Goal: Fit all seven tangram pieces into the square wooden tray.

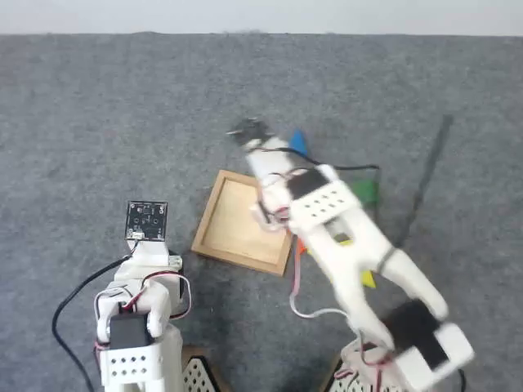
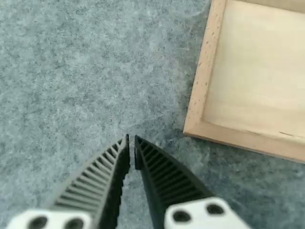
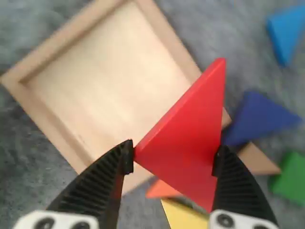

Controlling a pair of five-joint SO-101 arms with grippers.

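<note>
- Grip on the right: your right end effector is clamped on the red triangle. One ribbed finger presses against each side of it, and the piece sits tilted between them.
- In the right wrist view the red triangle hangs over one rim of the square wooden tray. You cannot tell from the pictures whether it touches the wood.
- The tray lies flat on the grey desk between your two arms, turned a little off square. Its floor shows plain pale wood.
- Your left end effector has its fingers drawn together, with only a sliver between the tips and nothing held. It hovers over the desk just beside one side rail of the tray.
- The other pieces lie on the desk on the right arm's side of the tray:
  - A light blue triangle sits well apart from the rim.
  - A dark blue triangle sits right at the rim, though you cannot tell whether it overlaps it.
  - A green piece lies beyond that.
- An orange piece and a yellow piece show under the red triangle, just outside the tray and close to each other. Most of each is hidden by the held piece and the fingers.
- In the high view your right arm stretches over the tray's right side and covers most of those pieces.
</note>
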